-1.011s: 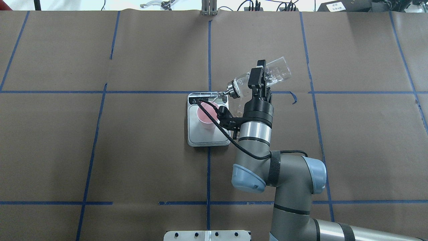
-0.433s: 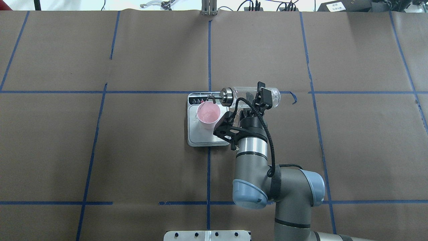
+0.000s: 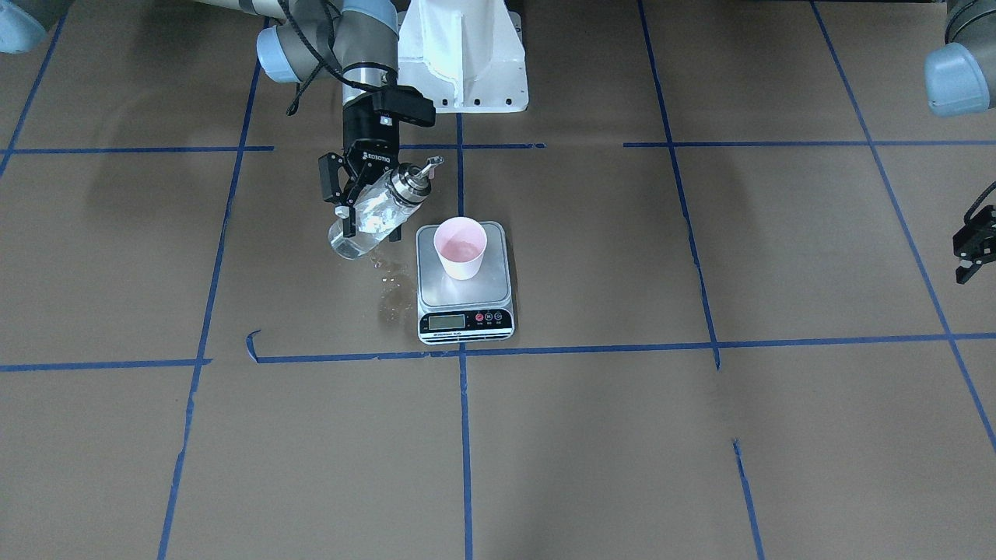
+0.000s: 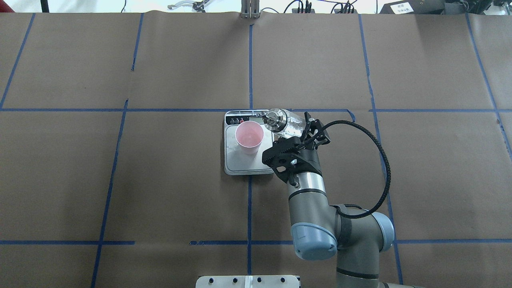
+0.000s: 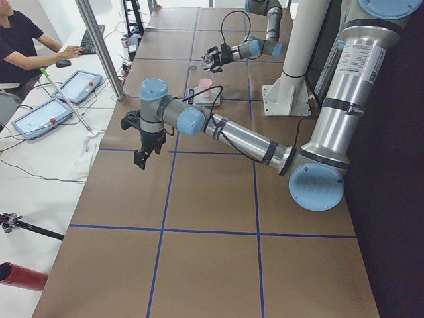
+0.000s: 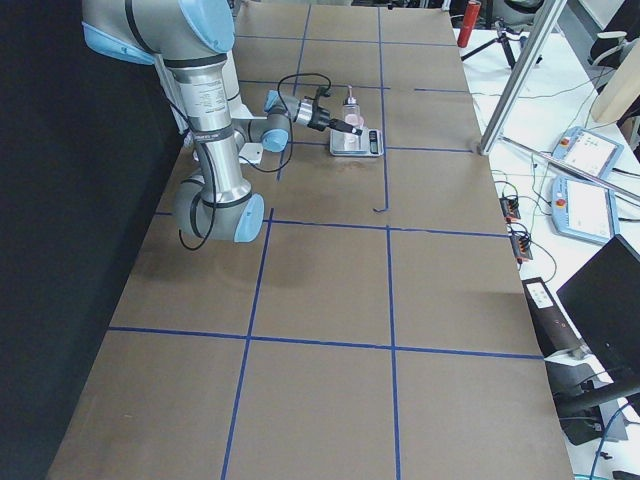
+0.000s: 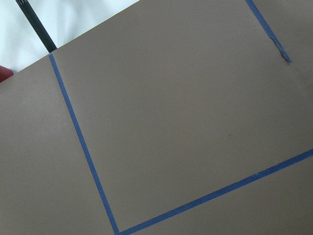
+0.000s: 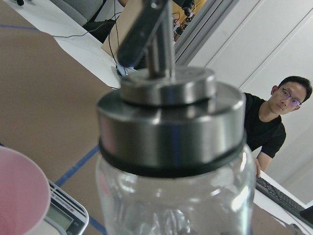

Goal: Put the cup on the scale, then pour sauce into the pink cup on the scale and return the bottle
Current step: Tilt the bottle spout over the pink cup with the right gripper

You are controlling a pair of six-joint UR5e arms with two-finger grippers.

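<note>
While right end effector [image 3: 366, 218] clamps tilted bottle [image 3: 352, 238], cup [image 3: 461, 249] upright on scale [image 3: 437, 292], left end effector [image 3: 971, 250] empty, whether open or closed unclear

The right gripper [image 3: 367, 224] clasps the tilted bottle [image 3: 387, 201]. Just beside its fingers, on the spout side, the cup [image 3: 461, 247] on the scale [image 3: 499, 274] stands in the way. The fingers' other sides have open room over the paper [image 3: 622, 435]. The left gripper [image 3: 973, 249] hangs well apart.

The right gripper [image 3: 368, 224] clasps the tilted bottle [image 3: 377, 208] (spout uppermost) just beside the scale [image 3: 465, 299]. The cup [image 3: 460, 247] stands upright on it, and wet spots [image 3: 394, 289] mark the table [image 3: 622, 435].
</note>
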